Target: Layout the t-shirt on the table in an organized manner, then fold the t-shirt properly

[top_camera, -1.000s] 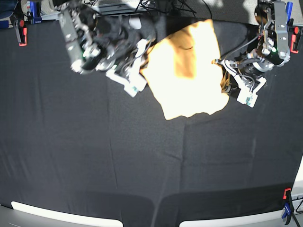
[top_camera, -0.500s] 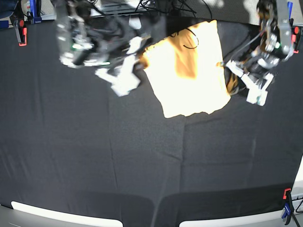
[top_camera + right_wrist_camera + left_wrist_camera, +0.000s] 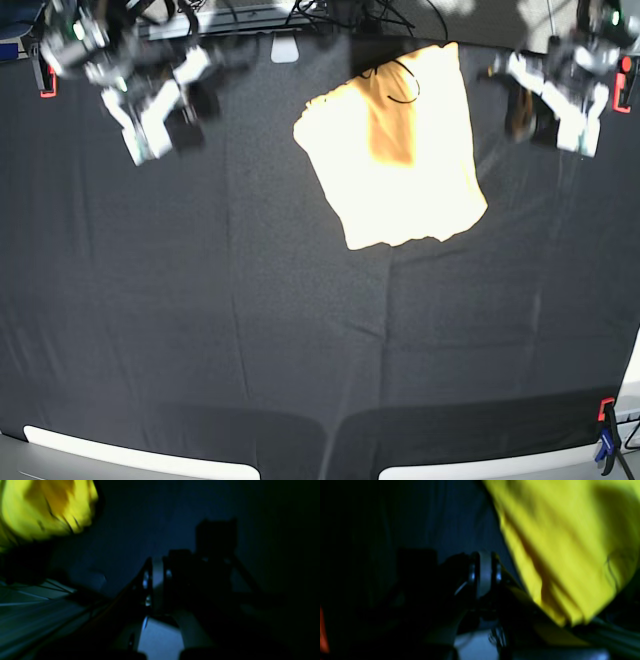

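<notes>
Black table (image 3: 300, 340); folded t-shirt (image 3: 395, 160) lying between 2 closed end effectors.

White blocky gripper shells on the left gripper (image 3: 583, 137) and right gripper (image 3: 142, 146), over black metal wrist links, with loose black cables and green indicator lights

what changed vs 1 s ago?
Both arms pulled away from the t-shirt: the right gripper swung out toward the table's far left corner, the left gripper toward its far right corner. Both are shut and empty. The folded shirt stays put, barely changed.
</notes>
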`<action>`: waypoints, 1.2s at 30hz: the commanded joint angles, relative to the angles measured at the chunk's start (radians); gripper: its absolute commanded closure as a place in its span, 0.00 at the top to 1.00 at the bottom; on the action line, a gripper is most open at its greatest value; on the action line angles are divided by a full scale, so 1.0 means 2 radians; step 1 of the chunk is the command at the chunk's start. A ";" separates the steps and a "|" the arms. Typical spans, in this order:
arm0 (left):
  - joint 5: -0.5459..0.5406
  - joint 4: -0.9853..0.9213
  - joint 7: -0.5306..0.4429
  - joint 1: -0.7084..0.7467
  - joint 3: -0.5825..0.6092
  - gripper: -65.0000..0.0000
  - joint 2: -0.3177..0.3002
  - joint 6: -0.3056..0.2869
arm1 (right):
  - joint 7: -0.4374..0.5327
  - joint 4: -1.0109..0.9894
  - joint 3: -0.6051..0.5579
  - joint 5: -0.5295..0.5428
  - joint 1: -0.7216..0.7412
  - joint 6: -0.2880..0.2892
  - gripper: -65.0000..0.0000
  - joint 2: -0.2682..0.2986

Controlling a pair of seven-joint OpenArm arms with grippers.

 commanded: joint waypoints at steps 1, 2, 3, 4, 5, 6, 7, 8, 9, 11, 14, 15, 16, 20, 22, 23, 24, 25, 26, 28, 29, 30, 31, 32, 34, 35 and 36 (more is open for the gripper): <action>-0.004 0.010 -0.007 0.014 -0.002 0.00 -0.004 -0.002 | 0.007 0.016 0.010 0.006 -0.014 0.002 0.00 0.004; -0.005 0.010 -0.007 0.027 -0.002 0.00 -0.004 -0.002 | 0.006 0.021 0.016 0.006 -0.029 0.002 0.00 0.004; -0.004 0.010 -0.007 0.039 -0.002 0.00 -0.004 -0.002 | 0.004 0.025 0.021 0.006 -0.044 0.002 0.00 0.004; -0.004 0.010 -0.007 0.051 -0.002 0.00 -0.004 -0.003 | 0.002 0.028 0.025 0.006 -0.059 0.002 0.00 0.004; -0.004 0.010 -0.007 0.062 -0.002 0.00 -0.004 -0.004 | 0.000 0.030 0.028 0.006 -0.074 0.002 0.00 0.004; -0.004 0.010 -0.007 0.073 -0.002 0.00 -0.004 -0.004 | -0.001 0.030 0.030 0.006 -0.087 0.002 0.00 0.004; -0.004 0.010 -0.007 0.084 -0.002 0.00 -0.004 -0.006 | -0.004 0.030 0.031 0.005 -0.100 0.002 0.00 0.004; -0.004 0.010 -0.007 0.094 -0.002 0.00 -0.004 -0.008 | -0.008 0.030 0.031 0.006 -0.112 0.002 0.00 0.004; -0.004 0.010 -0.007 0.103 -0.002 0.00 -0.004 -0.012 | -0.011 0.030 0.031 0.005 -0.125 0.002 0.00 0.004; -0.004 0.009 -0.007 0.121 -0.002 0.00 -0.004 -0.014 | -0.013 0.030 0.031 0.004 -0.147 0.002 0.00 0.002; -0.004 0.000 -0.007 0.141 -0.002 0.00 -0.004 -0.014 | -0.016 0.027 0.031 -0.013 -0.166 0.003 0.00 -0.010; -0.004 -0.007 -0.007 0.144 -0.002 0.00 -0.004 -0.014 | -0.019 0.025 0.031 -0.019 -0.168 0.003 0.00 -0.015; -0.004 -0.017 -0.007 0.146 -0.002 0.00 -0.004 -0.014 | -0.023 0.021 0.031 -0.025 -0.168 0.004 0.00 -0.020; -0.004 -0.090 -0.034 0.143 -0.002 0.00 -0.004 -0.014 | -0.013 -0.014 0.025 -0.029 -0.168 0.032 0.00 -0.028; -0.004 -0.137 -0.059 0.137 -0.002 0.00 -0.004 -0.014 | -0.001 -0.045 0.015 -0.039 -0.167 0.032 0.00 -0.026; -0.005 -0.160 -0.068 0.131 -0.002 0.00 -0.003 -0.014 | 0.007 -0.062 0.008 -0.051 -0.164 0.032 0.00 -0.024; -0.005 -0.182 -0.074 0.124 -0.002 0.00 -0.002 -0.014 | 0.015 -0.082 -0.001 -0.061 -0.160 0.032 0.00 -0.021; -0.004 -0.204 -0.077 0.116 -0.002 0.00 0.000 -0.014 | 0.020 -0.103 -0.011 -0.066 -0.154 0.032 0.00 -0.017; -0.004 -0.223 -0.077 0.108 -0.002 0.00 0.002 -0.014 | 0.023 -0.125 -0.022 -0.066 -0.148 0.032 0.00 -0.009; -0.004 -0.259 -0.079 0.091 -0.002 0.00 0.006 -0.027 | 0.025 -0.173 -0.048 -0.066 -0.131 0.032 0.00 0.007; -0.004 -0.275 -0.080 0.084 -0.002 0.00 0.008 -0.032 | 0.025 -0.197 -0.062 -0.066 -0.121 0.032 0.00 0.016; -0.004 -0.292 -0.081 0.076 -0.002 0.00 0.010 -0.038 | 0.025 -0.223 -0.075 -0.066 -0.110 0.031 0.00 0.024; -0.004 -0.308 -0.083 0.070 -0.002 0.00 0.012 -0.043 | 0.026 -0.249 -0.088 -0.068 -0.098 0.031 0.00 0.033; -0.004 -0.326 -0.087 0.063 -0.002 0.00 0.014 -0.047 | 0.030 -0.277 -0.101 -0.076 -0.085 0.030 0.00 0.039; -0.004 -0.367 -0.113 0.051 -0.002 0.00 0.018 -0.048 | 0.047 -0.333 -0.123 -0.104 -0.059 0.025 0.00 0.049; -0.004 -0.390 -0.132 0.045 -0.002 0.00 0.019 -0.048 | 0.058 -0.360 -0.133 -0.117 -0.045 0.019 0.00 0.052; -0.004 -0.414 -0.155 0.039 -0.002 0.00 0.019 -0.048 | 0.067 -0.388 -0.141 -0.125 -0.032 0.009 0.00 0.055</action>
